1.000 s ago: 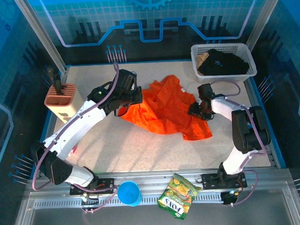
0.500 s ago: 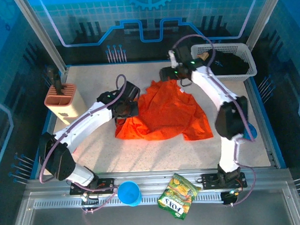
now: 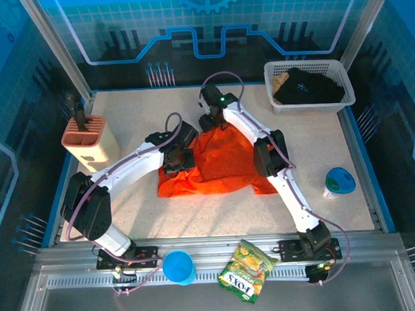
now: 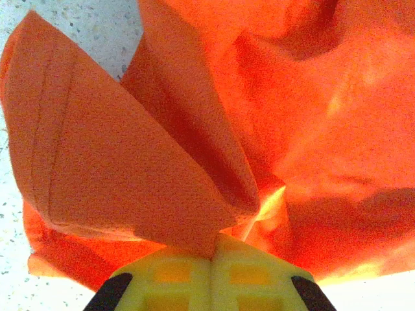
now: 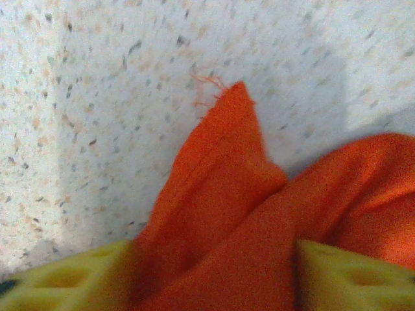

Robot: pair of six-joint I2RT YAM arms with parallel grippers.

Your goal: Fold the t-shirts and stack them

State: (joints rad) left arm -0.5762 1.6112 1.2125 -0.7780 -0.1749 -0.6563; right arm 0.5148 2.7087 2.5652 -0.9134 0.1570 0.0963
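Note:
The orange t-shirt (image 3: 225, 165) lies spread in a rough trapezoid at mid-table. My left gripper (image 3: 177, 161) is at its left edge, and the left wrist view shows the yellow fingers (image 4: 175, 272) pressed together on a raised fold of orange cloth (image 4: 130, 162). My right gripper (image 3: 213, 122) is at the shirt's far-left corner. In the right wrist view a bunched corner (image 5: 220, 194) with a frayed tip fills the gap between its fingers (image 5: 350, 275). The black t-shirt (image 3: 308, 88) sits crumpled in the white basket (image 3: 273, 71) at the back right.
A knife block (image 3: 86, 137) stands at the left edge. A cup with a blue lid (image 3: 339, 181) sits on the right of the table. On the front rail lie a blue cup (image 3: 178, 267) and a green-yellow snack bag (image 3: 247, 271).
My right arm swung from the shirt's right side to the far edge, then left to the far-left corner. My left gripper shifted nearer. The shirt still lies about as wide as before.

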